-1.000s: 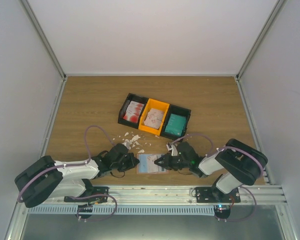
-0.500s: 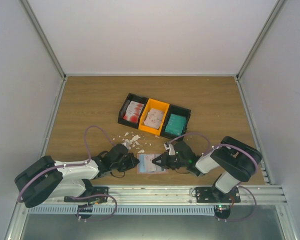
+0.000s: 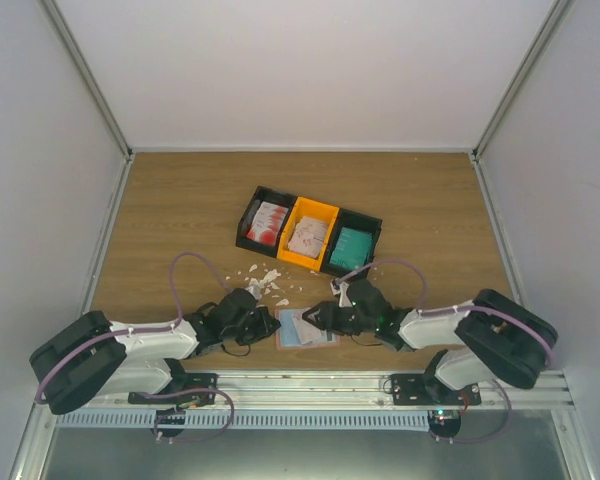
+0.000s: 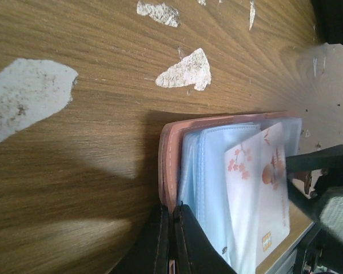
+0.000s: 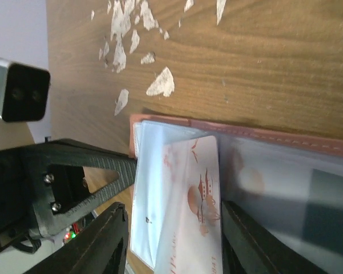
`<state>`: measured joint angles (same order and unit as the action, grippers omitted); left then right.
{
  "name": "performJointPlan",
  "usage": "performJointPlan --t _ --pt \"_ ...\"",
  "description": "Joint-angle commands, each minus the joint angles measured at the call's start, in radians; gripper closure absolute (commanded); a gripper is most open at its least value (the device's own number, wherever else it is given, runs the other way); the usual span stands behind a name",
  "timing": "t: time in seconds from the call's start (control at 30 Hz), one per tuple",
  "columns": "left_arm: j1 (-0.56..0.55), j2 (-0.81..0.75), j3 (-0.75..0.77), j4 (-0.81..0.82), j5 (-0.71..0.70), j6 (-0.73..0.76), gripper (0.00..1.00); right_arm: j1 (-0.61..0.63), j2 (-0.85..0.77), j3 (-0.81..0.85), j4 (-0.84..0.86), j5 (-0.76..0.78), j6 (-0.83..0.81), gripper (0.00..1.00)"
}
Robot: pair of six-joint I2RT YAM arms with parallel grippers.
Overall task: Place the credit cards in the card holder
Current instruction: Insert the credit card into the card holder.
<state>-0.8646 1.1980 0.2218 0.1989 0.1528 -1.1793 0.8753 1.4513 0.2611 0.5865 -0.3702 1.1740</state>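
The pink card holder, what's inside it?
Inside the card holder: clear plastic sleeves and one white card with red print. Anything under them is covered.

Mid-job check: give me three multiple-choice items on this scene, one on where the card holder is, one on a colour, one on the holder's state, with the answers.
1. Where does the card holder lie?
A. At the far left corner.
B. On the table, between the left gripper and the right gripper.
C. Against the back wall.

2. What colour is the middle compartment of the tray?
A. Orange.
B. Blue.
C. White.

3. What state is the card holder in?
A. Folded shut.
B. Open, with clear sleeves showing.
C. Standing on edge.

Answers:
1 B: the top view shows it at the near edge between both grippers.
2 A: its walls are orange, with black compartments on both sides.
3 B: both wrist views show the sleeves and a red-printed card inside the pink cover.
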Motion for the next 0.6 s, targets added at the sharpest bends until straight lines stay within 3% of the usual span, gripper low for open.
performJointPlan --t 0.0,0.23,0.47,0.57 --pt "-0.01 0.002 -0.019 0.003 0.011 -0.001 1.0 0.022 -0.098 0.046 -0.288 0.139 -0.084 0.53" --pt "-0.009 -0.059 -0.023 -0.054 0.029 0.017 0.96 0.07 -0.105 0.13 -0.475 0.215 -0.142 0.48" --pt "-0.01 -0.133 -0.042 -0.147 0.013 0.027 0.9 0.073 -0.068 0.138 -0.496 0.224 -0.17 0.69" --pt "-0.01 -0.155 -0.048 -0.186 0.002 0.028 0.86 0.073 -0.06 0.135 -0.5 0.211 -0.189 0.69"
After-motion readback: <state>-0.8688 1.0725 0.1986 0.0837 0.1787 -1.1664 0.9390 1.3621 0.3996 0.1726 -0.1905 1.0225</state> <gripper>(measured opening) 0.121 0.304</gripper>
